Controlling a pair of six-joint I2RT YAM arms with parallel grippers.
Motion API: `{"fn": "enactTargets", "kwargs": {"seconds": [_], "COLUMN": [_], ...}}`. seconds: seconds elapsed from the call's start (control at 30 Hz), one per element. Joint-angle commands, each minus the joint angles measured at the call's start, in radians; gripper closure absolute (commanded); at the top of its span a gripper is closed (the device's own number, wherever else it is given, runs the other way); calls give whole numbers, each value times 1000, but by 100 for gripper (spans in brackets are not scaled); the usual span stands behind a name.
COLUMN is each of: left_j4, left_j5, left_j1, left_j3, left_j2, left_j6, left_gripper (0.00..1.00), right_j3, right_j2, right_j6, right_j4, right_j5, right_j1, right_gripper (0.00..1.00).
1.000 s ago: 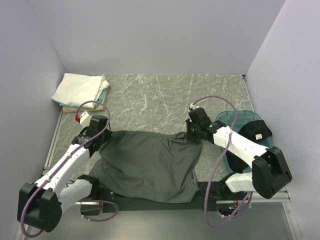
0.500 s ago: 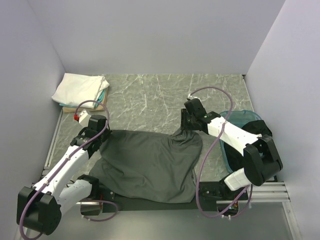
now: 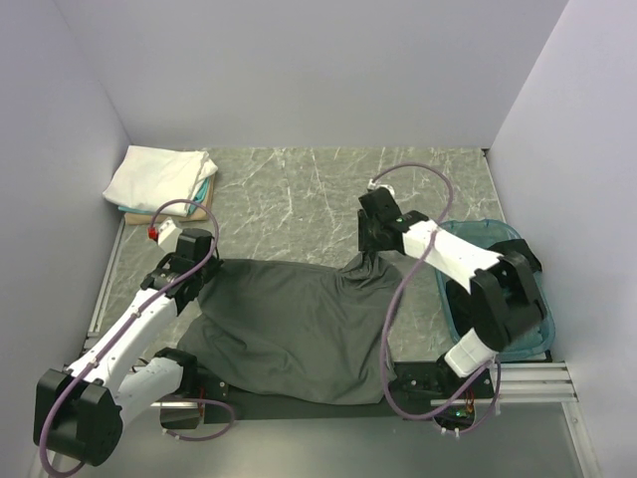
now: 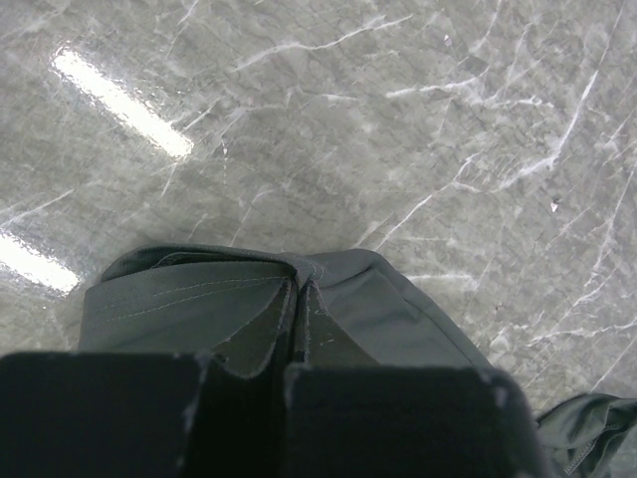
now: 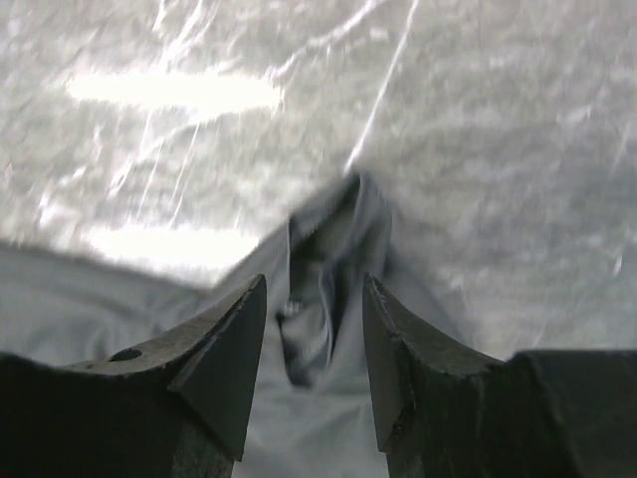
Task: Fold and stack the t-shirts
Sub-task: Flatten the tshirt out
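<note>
The grey shirt (image 3: 299,329) lies spread on the middle of the table (image 3: 299,189), near the arm bases. The left gripper (image 3: 196,264) is at the shirt's far left corner. In the left wrist view its fingers (image 4: 249,339) are pressed together on a fold of the grey cloth. The right gripper (image 3: 370,251) is above the far right corner, which is bunched up. Its jaws stand apart, and in the right wrist view the bunch lies between the tips, not pinched. A stack (image 3: 159,177) of folded shirts, white on top, sits in the far left corner. A teal bin (image 3: 498,229) is on the right.
</note>
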Motion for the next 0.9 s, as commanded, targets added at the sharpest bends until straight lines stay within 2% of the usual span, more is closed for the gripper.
{"fn": "enactTargets", "kwargs": {"seconds": [0.0,0.37,0.63,0.87], "left_j4": [32,21,15,9], "left_j5": [-16,-30,-41,-44], "left_j1": [3,3,3,3], "left_j3": [6,6,10,14], "left_j2": [7,-1,5,10], "left_j6": [14,15,12,11], "left_gripper": [99,99,99,99], "right_j3": [87,192,189,170], "right_j2": [89,264,273,261], "right_j6": [-23,2,8,-3], "right_j4": [-9,-101,-129,-108], "right_j5": [55,214,259,225], "right_j1": [-10,-17,-29,-44], "right_gripper": [50,52,55,56]}}
